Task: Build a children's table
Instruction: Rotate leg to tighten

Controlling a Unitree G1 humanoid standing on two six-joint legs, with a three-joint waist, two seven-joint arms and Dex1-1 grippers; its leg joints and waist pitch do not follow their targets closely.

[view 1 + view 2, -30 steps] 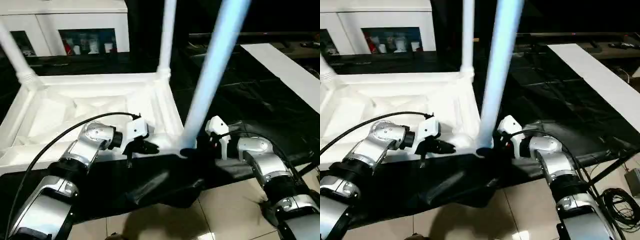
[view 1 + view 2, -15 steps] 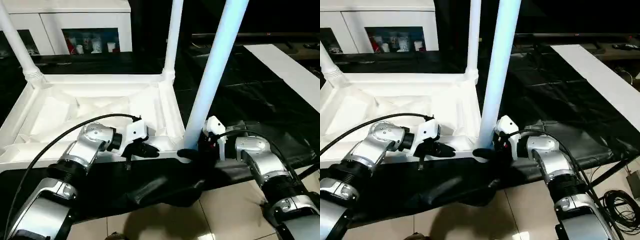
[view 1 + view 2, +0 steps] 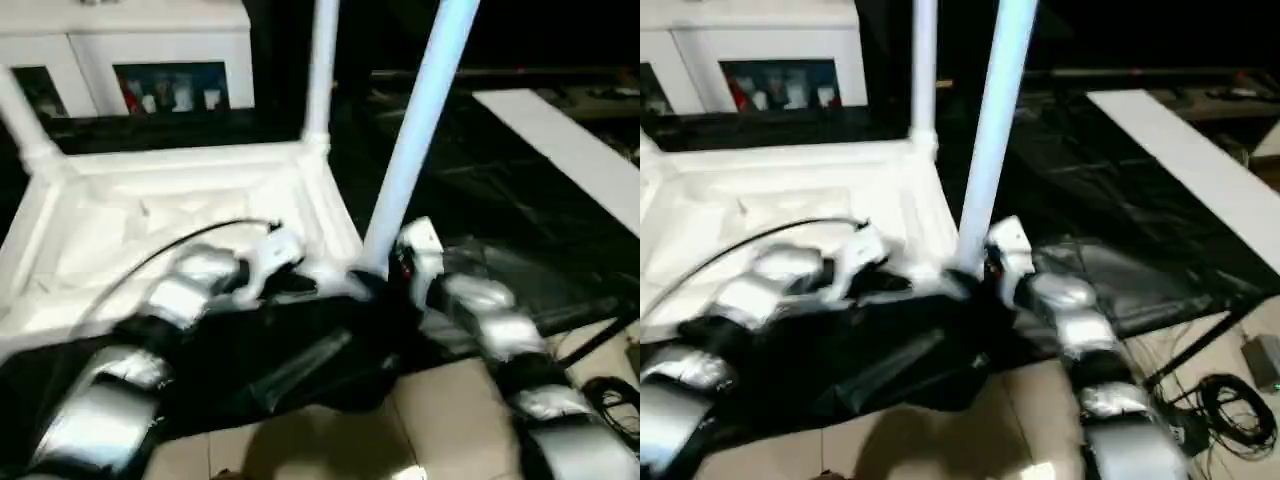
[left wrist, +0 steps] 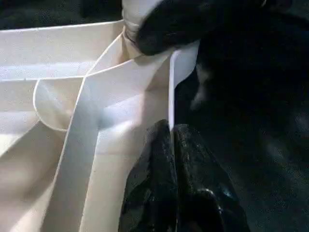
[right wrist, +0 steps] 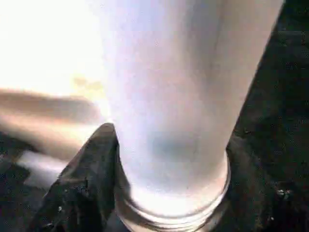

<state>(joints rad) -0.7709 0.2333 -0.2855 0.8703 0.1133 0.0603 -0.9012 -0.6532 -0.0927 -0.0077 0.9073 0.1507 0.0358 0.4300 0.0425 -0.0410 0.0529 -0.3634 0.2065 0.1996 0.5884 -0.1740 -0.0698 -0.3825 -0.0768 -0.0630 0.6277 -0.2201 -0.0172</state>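
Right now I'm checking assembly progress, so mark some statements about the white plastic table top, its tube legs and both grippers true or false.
1. The large white plastic table top lies ribbed underside up. True.
2. No long white tube leg stands in a corner socket. False: three stand upright, including the near leg.
3. The right gripper has its fingers around that leg's base. True.
4. The left gripper is wide open. False: it is shut at the top's rim.

White table top (image 3: 150, 215) inverted, ribbed underside up; three tapered legs upright in corner sockets, incl. near-right leg (image 3: 415, 140).
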